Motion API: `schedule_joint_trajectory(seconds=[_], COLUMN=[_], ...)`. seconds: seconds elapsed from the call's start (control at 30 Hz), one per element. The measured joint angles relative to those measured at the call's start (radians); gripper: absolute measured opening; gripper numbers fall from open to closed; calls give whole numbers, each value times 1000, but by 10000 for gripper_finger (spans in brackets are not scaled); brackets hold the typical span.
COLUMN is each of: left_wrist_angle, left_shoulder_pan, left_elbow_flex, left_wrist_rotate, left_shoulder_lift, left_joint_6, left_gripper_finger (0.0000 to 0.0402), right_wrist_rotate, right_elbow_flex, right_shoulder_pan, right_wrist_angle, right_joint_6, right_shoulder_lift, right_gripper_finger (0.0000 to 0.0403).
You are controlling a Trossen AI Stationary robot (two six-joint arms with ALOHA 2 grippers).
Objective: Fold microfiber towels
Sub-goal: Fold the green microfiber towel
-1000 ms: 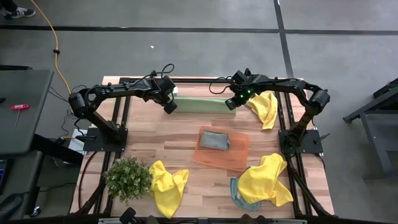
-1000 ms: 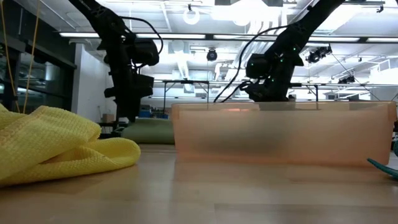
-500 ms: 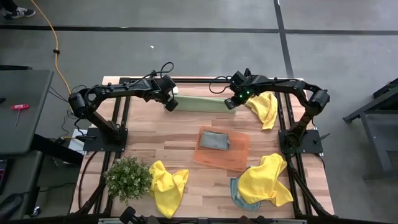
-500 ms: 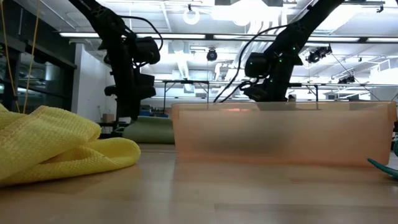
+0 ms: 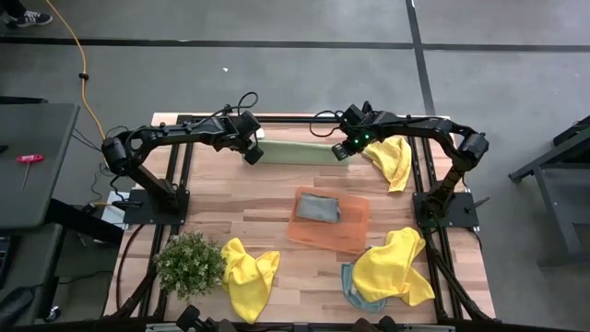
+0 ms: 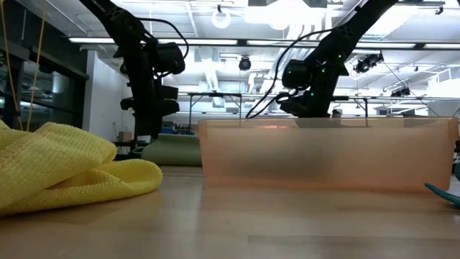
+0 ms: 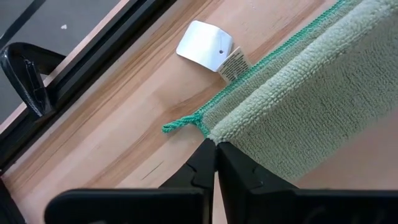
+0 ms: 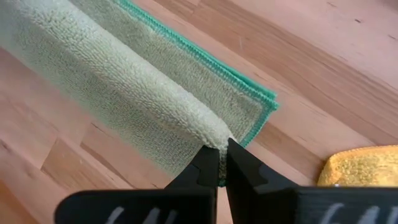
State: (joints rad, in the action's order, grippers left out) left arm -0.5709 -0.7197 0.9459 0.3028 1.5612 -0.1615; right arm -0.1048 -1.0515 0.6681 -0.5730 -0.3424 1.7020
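The left end effector (image 5: 253, 155) and right end effector (image 5: 340, 153) each pinch one end of the pale green towel (image 5: 295, 154), to carry its folded edge over evenly.

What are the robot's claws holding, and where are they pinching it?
The pale green towel. The left claw pinches one end of it, the right claw the other end.
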Motion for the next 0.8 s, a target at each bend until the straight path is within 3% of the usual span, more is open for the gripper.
schedule_joint_trajectory(seconds=[0.37,0.57,0.8], left_wrist_angle=[0,8,31], left_shoulder_pan=[0,0,-17], left_elbow_flex=[0,0,0], left_wrist_rotate=[60,76,71], left_shoulder_lift=[0,0,0], left_joint_6=[8,8,40], left_gripper_finger=[24,43,98], right_wrist_rotate=[3,52,106], right_elbow_flex=[0,0,0], right_shoulder_pan=[0,0,6], right_wrist_angle=[48,49,48], right_joint_6=[10,29,37], right_shoulder_lift=[0,0,0], right_gripper_finger=[9,74,161])
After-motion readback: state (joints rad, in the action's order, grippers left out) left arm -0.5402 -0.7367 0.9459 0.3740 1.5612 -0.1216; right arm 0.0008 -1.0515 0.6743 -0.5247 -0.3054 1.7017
